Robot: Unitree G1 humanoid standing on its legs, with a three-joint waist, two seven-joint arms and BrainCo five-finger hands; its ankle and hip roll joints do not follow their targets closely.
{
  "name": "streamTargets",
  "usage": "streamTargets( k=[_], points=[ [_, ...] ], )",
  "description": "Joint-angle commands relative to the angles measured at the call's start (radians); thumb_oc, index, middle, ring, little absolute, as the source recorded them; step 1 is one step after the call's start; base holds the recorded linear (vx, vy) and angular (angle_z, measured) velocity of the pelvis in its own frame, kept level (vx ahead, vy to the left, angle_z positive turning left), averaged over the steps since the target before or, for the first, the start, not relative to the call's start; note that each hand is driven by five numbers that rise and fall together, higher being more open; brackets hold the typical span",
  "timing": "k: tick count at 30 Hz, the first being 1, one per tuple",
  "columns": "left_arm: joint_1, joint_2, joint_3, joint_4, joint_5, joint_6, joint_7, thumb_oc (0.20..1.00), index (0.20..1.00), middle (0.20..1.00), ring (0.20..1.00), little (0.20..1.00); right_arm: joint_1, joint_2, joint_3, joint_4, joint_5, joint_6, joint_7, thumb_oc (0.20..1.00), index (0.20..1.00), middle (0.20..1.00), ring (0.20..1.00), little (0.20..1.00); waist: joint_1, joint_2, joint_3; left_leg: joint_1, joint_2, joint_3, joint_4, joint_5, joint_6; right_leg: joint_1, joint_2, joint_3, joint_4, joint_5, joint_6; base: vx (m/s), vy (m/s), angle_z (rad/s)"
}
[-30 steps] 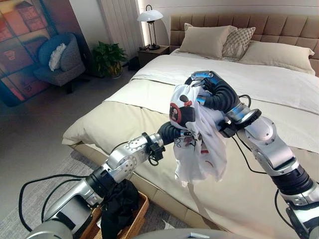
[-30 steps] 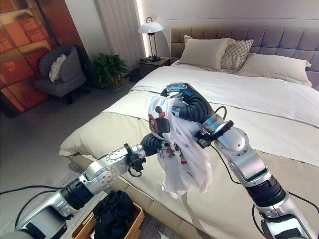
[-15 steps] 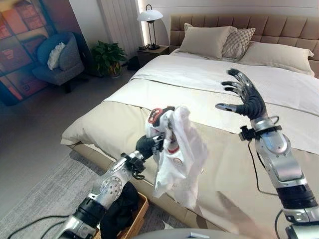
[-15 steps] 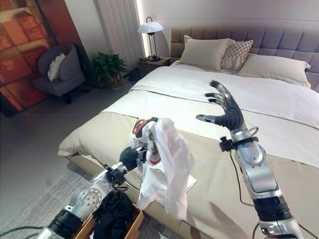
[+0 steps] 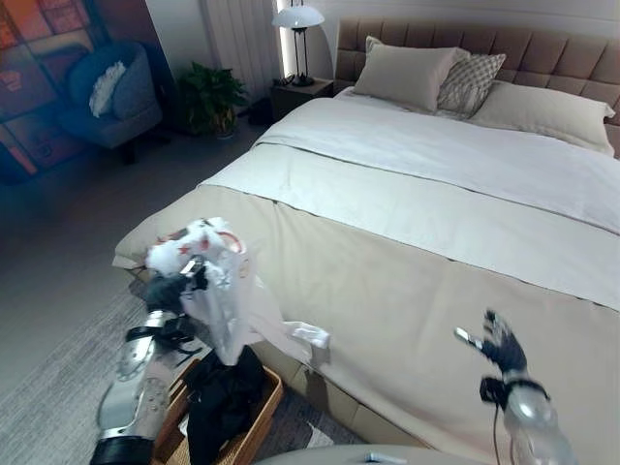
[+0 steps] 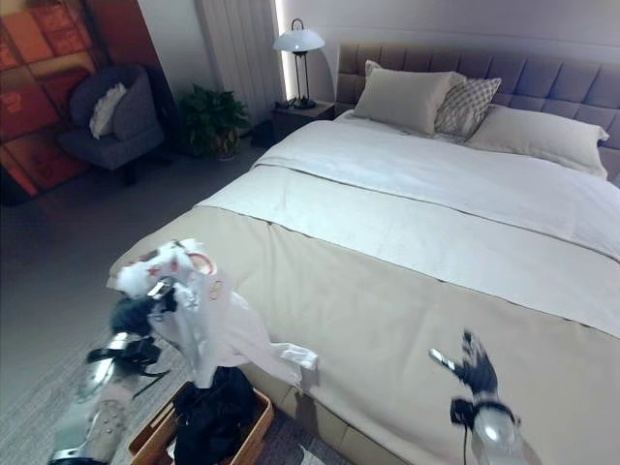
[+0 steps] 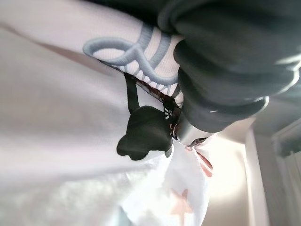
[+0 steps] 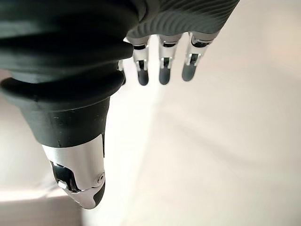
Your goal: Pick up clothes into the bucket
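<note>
The left hand point(image 5: 167, 291) grips a white shirt point(image 5: 225, 300) up high so it hangs right over the basket point(image 5: 254, 428) with dark clothes point(image 5: 221, 402) inside. Over the bed point(image 5: 407, 242), the right hand point(image 5: 501, 345) is spread wide, holding nothing.

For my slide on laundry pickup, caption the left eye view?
Left hand holds a white shirt above the wicker basket beside the bed.

we see the woven wicker basket point(image 5: 260, 418) on the floor, crowded with dark clothes point(image 5: 225, 399); the hanging white printed garment point(image 5: 225, 300) drapes above it, and the beige bed point(image 5: 407, 291) edge flanks it.
</note>
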Motion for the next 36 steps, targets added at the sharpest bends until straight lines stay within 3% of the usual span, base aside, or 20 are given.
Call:
streamTargets(
  k=[1, 9, 19, 29, 31, 36],
  points=[
    [-0.050, 0.084, 0.076, -0.069, 0.150, -0.145, 0.095, 0.200, 0.200, 0.200, 0.200, 0.200, -0.075, -0.011, 0.015, -0.013, 0.006, -0.050, 0.037, 1.000, 1.000, 1.000, 1.000, 1.000, 0.017, -0.053, 0.030, -0.079, -0.053, -0.033, 0.143, -0.114, 0.027, -0.099, -0.064, -0.004, 0.110, -0.002, 0.033, -0.18, 0.014, 0.00],
    [-0.047, 0.116, 0.150, 0.065, 0.282, -0.205, 0.282, 0.200, 0.200, 0.200, 0.200, 0.200, -0.110, -0.055, 0.134, 0.248, -0.143, -0.055, 0.023, 1.000, 1.000, 1.000, 1.000, 1.000, 0.031, -0.071, 0.162, -0.256, -0.065, -0.028, 0.249, -0.107, 0.027, -0.267, -0.067, 0.018, 0.180, 0.028, 0.032, -0.16, 0.019, -0.01],
    [-0.105, 0.161, 0.057, 0.237, 0.256, -0.236, 0.336, 0.200, 0.200, 0.200, 0.200, 0.200, -0.181, -0.075, 0.210, 0.367, -0.181, -0.078, -0.035, 1.000, 1.000, 1.000, 1.000, 1.000, 0.038, -0.116, 0.274, -0.390, -0.044, -0.027, 0.321, -0.098, 0.022, -0.392, -0.071, 0.035, 0.212, 0.050, 0.032, -0.05, 0.008, -0.03],
    [-0.249, 0.247, -0.090, 0.445, 0.362, -0.188, 0.452, 0.200, 0.200, 0.200, 0.200, 0.200, -0.266, -0.052, 0.279, 0.331, -0.139, -0.125, -0.124, 1.000, 1.000, 1.000, 1.000, 1.000, 0.031, -0.196, 0.381, -0.489, -0.009, -0.024, 0.376, -0.100, 0.013, -0.466, -0.054, 0.030, 0.213, 0.071, 0.039, -0.04, -0.016, -0.04],
    [-0.297, 0.308, -0.130, 0.477, 0.424, -0.163, 0.489, 0.200, 0.200, 0.200, 0.200, 0.200, -0.275, -0.057, 0.294, 0.304, -0.125, -0.139, -0.146, 1.000, 1.000, 1.000, 1.000, 1.000, 0.019, -0.221, 0.397, -0.555, -0.007, -0.029, 0.424, -0.110, 0.012, -0.518, -0.052, 0.031, 0.227, 0.074, 0.040, -0.05, -0.010, 0.01],
    [-0.377, 0.408, -0.199, 0.533, 0.534, -0.102, 0.534, 0.200, 0.200, 0.200, 0.200, 0.200, -0.273, -0.076, 0.318, 0.239, -0.113, -0.159, -0.178, 1.000, 1.000, 1.000, 1.000, 1.000, -0.009, -0.240, 0.397, -0.731, -0.013, -0.038, 0.573, -0.156, 0.031, -0.676, -0.051, 0.040, 0.357, 0.037, 0.031, -0.04, 0.030, 0.04]
  ],
)
